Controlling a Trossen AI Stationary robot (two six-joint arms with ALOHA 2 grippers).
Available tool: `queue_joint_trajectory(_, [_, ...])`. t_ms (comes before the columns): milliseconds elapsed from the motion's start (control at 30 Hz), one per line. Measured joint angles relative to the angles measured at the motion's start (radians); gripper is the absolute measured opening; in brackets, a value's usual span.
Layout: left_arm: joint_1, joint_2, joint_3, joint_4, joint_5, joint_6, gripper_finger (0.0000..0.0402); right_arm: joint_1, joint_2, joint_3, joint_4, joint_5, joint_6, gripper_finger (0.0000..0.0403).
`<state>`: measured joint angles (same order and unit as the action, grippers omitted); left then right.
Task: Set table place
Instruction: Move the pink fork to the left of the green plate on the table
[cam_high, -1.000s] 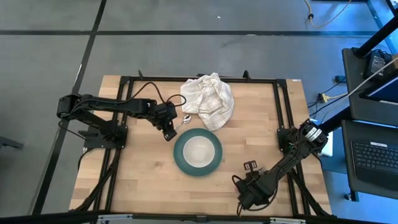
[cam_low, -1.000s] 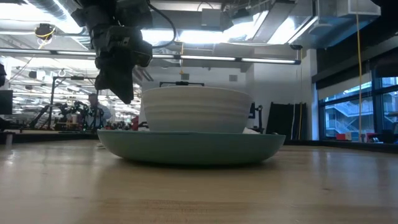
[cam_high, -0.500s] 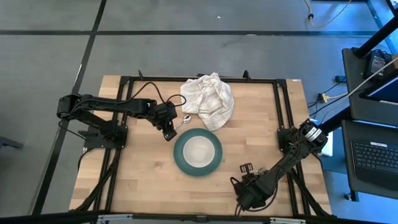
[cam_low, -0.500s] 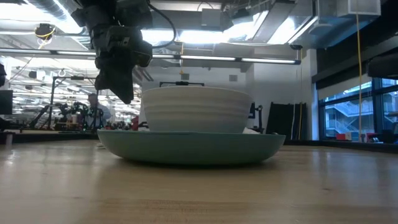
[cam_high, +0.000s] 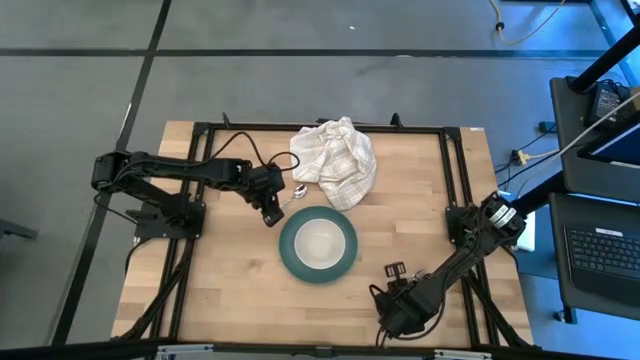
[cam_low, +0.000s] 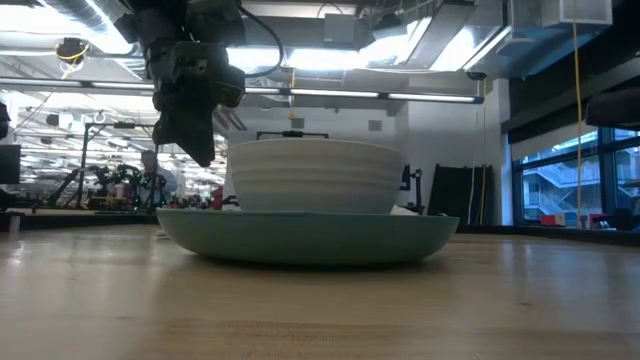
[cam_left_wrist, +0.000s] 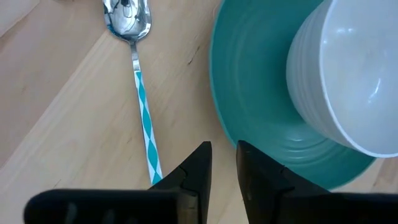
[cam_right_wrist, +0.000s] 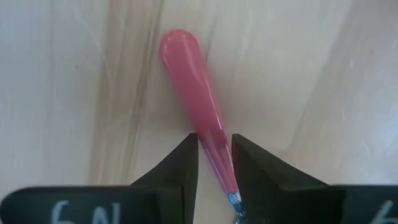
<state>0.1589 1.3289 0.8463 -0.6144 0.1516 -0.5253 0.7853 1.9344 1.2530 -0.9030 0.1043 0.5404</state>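
The teal plate (cam_high: 318, 246) lies mid-table with the white bowl (cam_high: 320, 240) standing in it; both also show in the low view (cam_low: 305, 235). The spoon (cam_left_wrist: 138, 74), with a teal-checked handle, lies flat on the wood left of the plate, its bowl end toward the cloth. My left gripper (cam_left_wrist: 222, 155) hovers over the table between spoon handle and plate rim, open by a narrow gap and empty; it also shows in the high view (cam_high: 272, 210). My right gripper (cam_high: 394, 270), near the table's front right, is part open over the red-handled fork (cam_right_wrist: 193, 87). My right gripper holds its two parted fingers over the fork's red handle (cam_right_wrist: 210, 134), at the end near the metal neck (cam_right_wrist: 233, 199). The fingers come from above, across the handle. The handle's rounded free end (cam_right_wrist: 177, 43) sticks out past the fingertips over the wood. It rests on the table.
A crumpled white checked cloth (cam_high: 336, 162) lies at the table's far side, just behind plate and spoon. Black frame rails (cam_high: 450, 170) run along the table's edges. Bare wood (cam_high: 230, 280) lies left and in front of the plate.
My right gripper has gone a little toward the table's left and near edges, still part open.
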Motion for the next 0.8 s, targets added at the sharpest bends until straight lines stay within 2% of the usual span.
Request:
queue_joint_trajectory(367, [0.0,0.0,0.0,0.002,0.0,0.015,0.0069,-0.016,0.032,0.003,0.008,-0.011,0.001,0.0097])
queue_joint_trajectory(533, [0.0,0.0,0.0,0.002,0.0,0.039,0.0069,-0.024,0.032,0.002,0.015,-0.009,0.003,0.0055])
queue_joint_trajectory(733, [0.0,0.0,0.0,0.002,-0.001,0.04,0.0069,-0.025,0.037,0.034,-0.018,-0.001,0.008,0.0052])
queue_joint_trajectory(800, [0.0,0.0,0.0,0.002,-0.001,0.041,0.0069,-0.028,0.036,0.07,-0.066,-0.002,0.01,0.0018])
